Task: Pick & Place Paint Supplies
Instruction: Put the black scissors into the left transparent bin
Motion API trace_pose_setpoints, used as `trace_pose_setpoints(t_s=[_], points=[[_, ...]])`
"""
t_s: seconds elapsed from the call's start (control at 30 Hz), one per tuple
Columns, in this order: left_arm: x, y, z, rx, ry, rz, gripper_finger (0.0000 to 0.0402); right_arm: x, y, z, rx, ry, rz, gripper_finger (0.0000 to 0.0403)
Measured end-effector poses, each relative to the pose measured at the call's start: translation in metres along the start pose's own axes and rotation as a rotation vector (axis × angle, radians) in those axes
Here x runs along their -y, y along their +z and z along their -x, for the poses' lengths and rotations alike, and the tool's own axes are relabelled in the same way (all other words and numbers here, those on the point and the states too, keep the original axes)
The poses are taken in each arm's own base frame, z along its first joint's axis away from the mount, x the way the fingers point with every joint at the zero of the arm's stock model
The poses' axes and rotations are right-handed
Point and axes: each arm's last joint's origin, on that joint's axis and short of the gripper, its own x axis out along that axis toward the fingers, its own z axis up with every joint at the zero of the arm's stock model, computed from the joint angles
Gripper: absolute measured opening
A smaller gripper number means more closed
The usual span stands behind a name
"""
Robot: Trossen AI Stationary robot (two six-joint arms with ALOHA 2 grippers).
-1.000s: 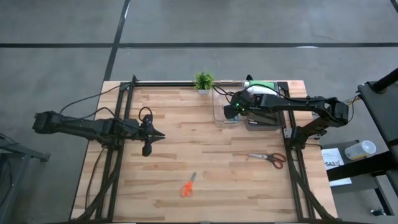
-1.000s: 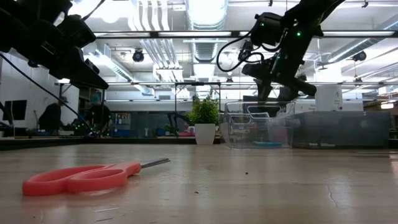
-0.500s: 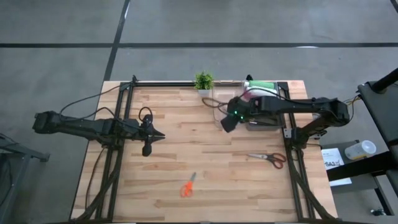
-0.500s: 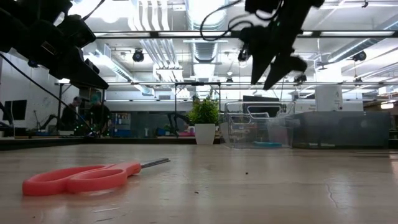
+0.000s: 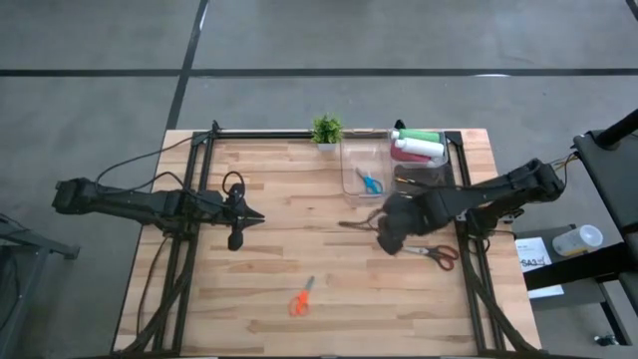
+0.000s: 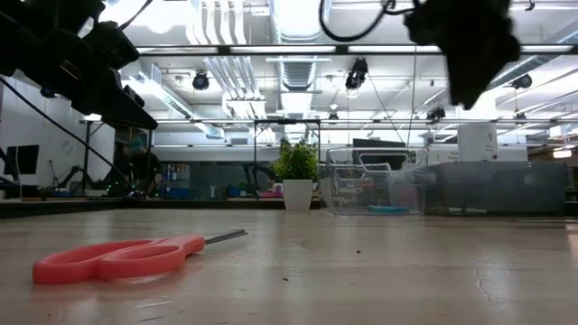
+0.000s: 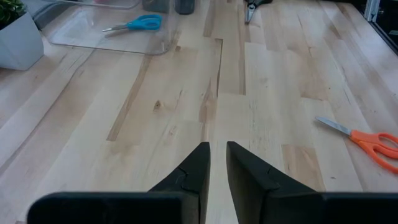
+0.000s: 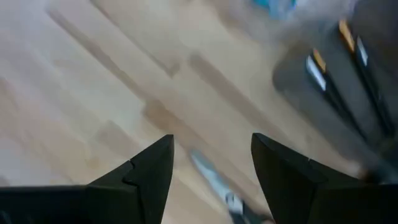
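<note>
Table centre open btwn arms; orange scissors (image 5: 301,298) near front, clear bin (image 5: 364,170) (far edge) blocks.
</note>
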Motion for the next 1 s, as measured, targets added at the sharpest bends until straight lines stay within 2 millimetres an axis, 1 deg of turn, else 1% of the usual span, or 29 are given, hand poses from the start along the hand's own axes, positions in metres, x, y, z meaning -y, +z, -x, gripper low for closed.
trace_pose_setpoints(t_s=[0.23, 0.37, 0.47, 0.67, 0.83, 0.9, 1.0], points=[[0.000, 0.000, 0.000, 0.000, 0.000, 0.000, 0.0062, 0.002, -0.043, -0.017, -0.154, -0.061, -0.030, 0.0212], [0.000, 0.000, 0.000, -0.002, 0.000, 0.000, 0.0062, 0.007, -0.065, -0.025, -0.201, -0.097, -0.053, 0.0212], [0.000, 0.000, 0.000, -0.003, 0.000, 0.000, 0.0062, 0.013, -0.079, -0.027, -0.215, -0.111, -0.087, 0.0212], [0.000, -0.001, 0.000, -0.006, 0.001, -0.001, 0.0062, 0.021, -0.110, -0.027, -0.236, -0.091, -0.089, 0.0212], [0.000, -0.001, 0.000, -0.007, 0.001, -0.001, 0.0062, 0.023, -0.134, -0.023, -0.221, -0.044, -0.083, 0.0212], [0.000, -0.001, 0.000, -0.006, 0.001, -0.001, 0.0062, 0.021, -0.143, -0.024, -0.221, -0.003, -0.062, 0.0212], [0.000, -0.001, 0.000, -0.006, 0.001, 0.000, 0.0062, 0.020, -0.155, -0.028, -0.223, 0.027, -0.074, 0.0212]])
